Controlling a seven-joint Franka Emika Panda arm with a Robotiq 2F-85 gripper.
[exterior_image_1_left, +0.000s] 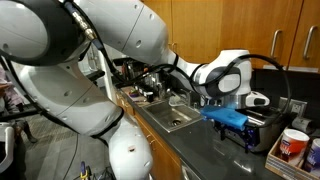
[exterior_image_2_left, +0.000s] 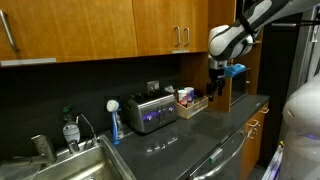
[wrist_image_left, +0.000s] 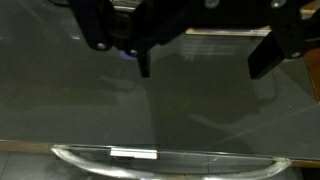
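Black gripper (wrist_image_left: 205, 68) hangs from the top of the wrist view, its 2 fingers (wrist_image_left: 272, 55) spread apart, holding nothing. Below, a metal handle runs along the edge of the dark countertop (wrist_image_left: 200, 110).

Place: a kitchen, with fitted units along one wall.
Sink: a steel sink (exterior_image_2_left: 88, 165) with a faucet (exterior_image_2_left: 40, 148) is set into a dark countertop (exterior_image_2_left: 195, 140).
Just beside the sink: a soap bottle (exterior_image_2_left: 70, 130) and a dish brush (exterior_image_2_left: 114, 118) stand at the wall.
Further along from the sink: a chrome toaster (exterior_image_2_left: 150, 113), then a box of round canisters (exterior_image_2_left: 190, 102).
Above the sink: wooden cabinets (exterior_image_2_left: 110, 25) with metal handles.
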